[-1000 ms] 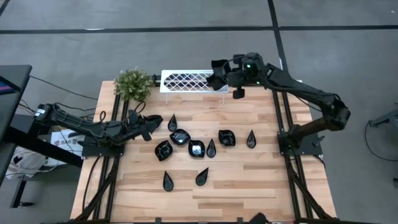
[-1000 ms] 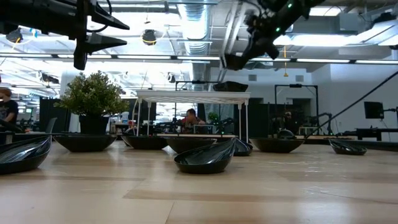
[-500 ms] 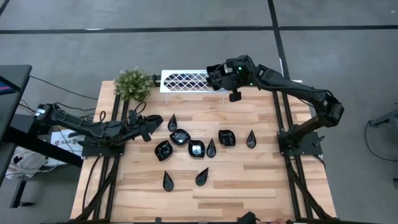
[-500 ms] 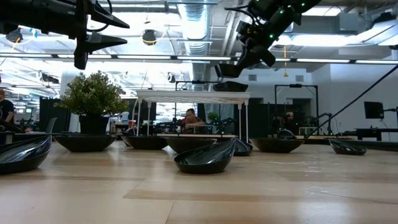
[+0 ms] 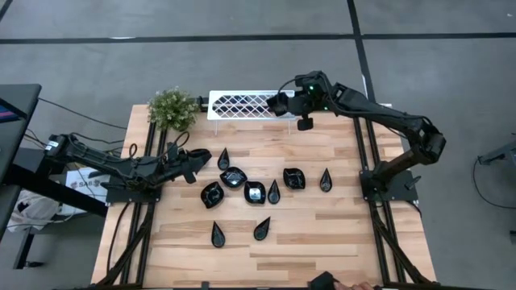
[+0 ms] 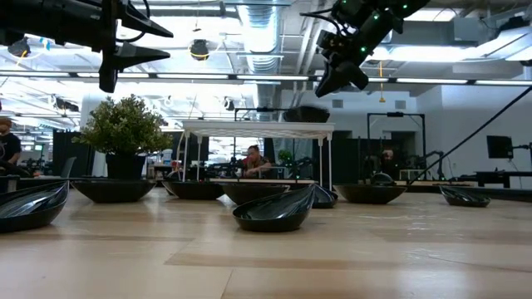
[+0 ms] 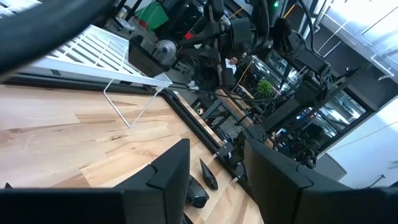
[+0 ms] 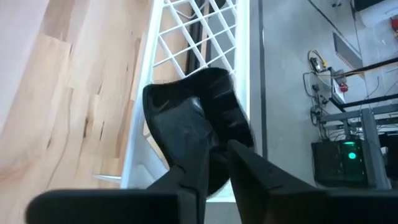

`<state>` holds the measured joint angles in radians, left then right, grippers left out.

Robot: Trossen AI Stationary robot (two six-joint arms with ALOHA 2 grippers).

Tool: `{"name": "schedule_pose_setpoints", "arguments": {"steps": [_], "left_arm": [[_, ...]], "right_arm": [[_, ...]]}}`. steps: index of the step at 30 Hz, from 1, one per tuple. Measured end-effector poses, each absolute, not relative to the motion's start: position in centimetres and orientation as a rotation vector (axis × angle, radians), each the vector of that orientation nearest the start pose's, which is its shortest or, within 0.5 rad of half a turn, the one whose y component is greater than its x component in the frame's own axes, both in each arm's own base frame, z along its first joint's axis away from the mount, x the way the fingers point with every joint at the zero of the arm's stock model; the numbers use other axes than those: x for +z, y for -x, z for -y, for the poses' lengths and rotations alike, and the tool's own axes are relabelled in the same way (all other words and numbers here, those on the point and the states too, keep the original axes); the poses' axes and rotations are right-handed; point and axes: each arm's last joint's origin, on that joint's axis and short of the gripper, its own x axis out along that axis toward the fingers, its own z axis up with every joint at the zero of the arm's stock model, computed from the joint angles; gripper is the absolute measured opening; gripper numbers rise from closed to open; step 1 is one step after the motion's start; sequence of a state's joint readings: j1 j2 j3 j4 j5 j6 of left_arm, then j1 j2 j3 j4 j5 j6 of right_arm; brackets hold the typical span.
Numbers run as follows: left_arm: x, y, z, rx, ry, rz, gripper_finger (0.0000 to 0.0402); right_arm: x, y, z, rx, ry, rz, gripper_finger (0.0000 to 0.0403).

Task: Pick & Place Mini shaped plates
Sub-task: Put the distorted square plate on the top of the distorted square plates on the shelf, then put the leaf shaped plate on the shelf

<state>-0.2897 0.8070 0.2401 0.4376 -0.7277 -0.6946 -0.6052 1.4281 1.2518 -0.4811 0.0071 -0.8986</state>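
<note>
Item: 1 mini plate [image 8: 217,115] on the white tray's [image 5: 242,105] right end, which we see directly beneath the right tool [image 8: 214,163], fingers slightly parted, empty. Left tool [image 5: 196,158] idle, left tabletop [image 5: 322,225], parted.

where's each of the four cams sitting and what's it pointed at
High view: above the table, straight down; both arms, white tray, black plates.
Low view: table height, level into the room; right gripper above the tray.
Left wrist view: past the left gripper, toward the tray.
Right wrist view: right gripper over a plate on the tray.
All four share the tray.
</note>
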Motion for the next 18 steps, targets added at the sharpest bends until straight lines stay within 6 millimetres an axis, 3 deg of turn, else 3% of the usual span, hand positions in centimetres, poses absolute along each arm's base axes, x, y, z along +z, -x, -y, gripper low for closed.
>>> {"name": "schedule_pose_setpoints", "arguments": {"steps": [7, 11, 18], "left_arm": [[20.2, -16.4, 2.9, 0.457, 0.619, 0.043, 0.0155], [20.2, -16.4, 3.0, 0.420, 0.623, 0.029, 0.0155], [20.2, -16.5, 3.3, 0.307, 0.676, -0.006, 0.0155]], "right_arm": [[32.2, -25.5, 17.7, -0.285, 0.645, -0.865, 0.0087], [32.7, -25.8, 17.3, -0.361, 0.556, -0.814, 0.0087], [34.8, -26.5, 13.5, -0.334, 0.469, -0.642, 0.0073]]}}
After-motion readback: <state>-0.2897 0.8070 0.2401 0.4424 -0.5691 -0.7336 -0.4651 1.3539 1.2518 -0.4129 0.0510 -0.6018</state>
